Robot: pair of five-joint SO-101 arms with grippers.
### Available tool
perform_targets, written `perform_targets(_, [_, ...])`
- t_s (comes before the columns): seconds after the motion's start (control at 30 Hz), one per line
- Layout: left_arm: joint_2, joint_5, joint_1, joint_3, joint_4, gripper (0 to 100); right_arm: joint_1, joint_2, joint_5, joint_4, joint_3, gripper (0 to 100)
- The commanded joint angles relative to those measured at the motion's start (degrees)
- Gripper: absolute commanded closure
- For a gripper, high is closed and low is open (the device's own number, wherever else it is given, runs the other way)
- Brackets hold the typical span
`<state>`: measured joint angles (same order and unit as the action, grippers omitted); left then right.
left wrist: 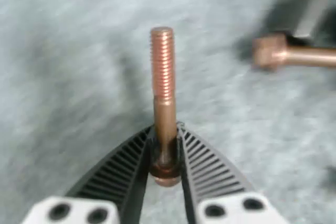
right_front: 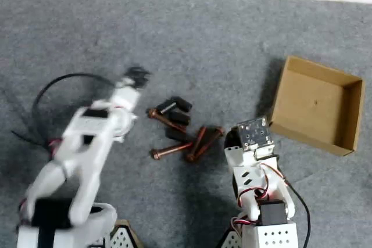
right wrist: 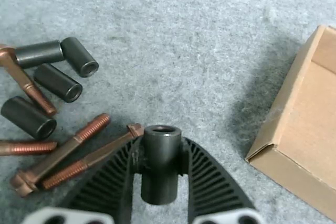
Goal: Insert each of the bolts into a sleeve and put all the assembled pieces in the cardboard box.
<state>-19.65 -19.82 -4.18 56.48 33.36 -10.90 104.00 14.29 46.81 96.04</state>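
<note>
left tool [left wrist: 166, 132] one bolt [left wrist: 163, 69], right tool [right wrist: 160, 141] one sleeve [right wrist: 160, 174], four each loose

A copper bolt [left wrist: 163, 77] sat clamped in the left gripper [left wrist: 166, 128], a black sleeve [right wrist: 159, 166] in the right gripper [right wrist: 159, 144]. Four loose bolts [right_front: 172, 150] and four loose sleeves [right wrist: 58, 82] lay clustered apart from the cardboard box [right_front: 317, 103].

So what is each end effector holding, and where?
Left end effector grips a copper bolt at its head end, threads pointing out. Right end effector grips a black sleeve around its body.
</note>
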Motion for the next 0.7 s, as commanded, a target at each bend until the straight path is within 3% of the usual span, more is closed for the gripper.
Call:
perform_targets(0.0, [-10.1,1.1,-0.9,5.5,-3.7,99,-0.1,1.3,0.7,-2.3,5.1,99.5])
perform_targets(0.07, [-13.3,-0.7,-0.9,7.7,-3.7,99,-0.1,1.3,0.7,-2.3,5.2,99.5])
perform_targets(0.17, [-14.5,-9.7,-1.2,9.9,-3.6,100,-0.1,1.3,0.7,-2.3,5.2,99.5])
perform_targets(0.33, [-10.9,-30.9,-4.9,7.4,-0.6,100,0.0,1.3,0.7,-2.3,5.2,99.5])
perform_targets(0.43, [-8.0,-45.5,-9.0,-4.5,12.9,100,0.0,1.3,0.8,-2.3,5.2,99.5])
perform_targets(0.67, [9.3,-59.5,-10.5,-39.2,46.0,100,-0.1,1.3,3.2,-2.3,5.2,99.5])
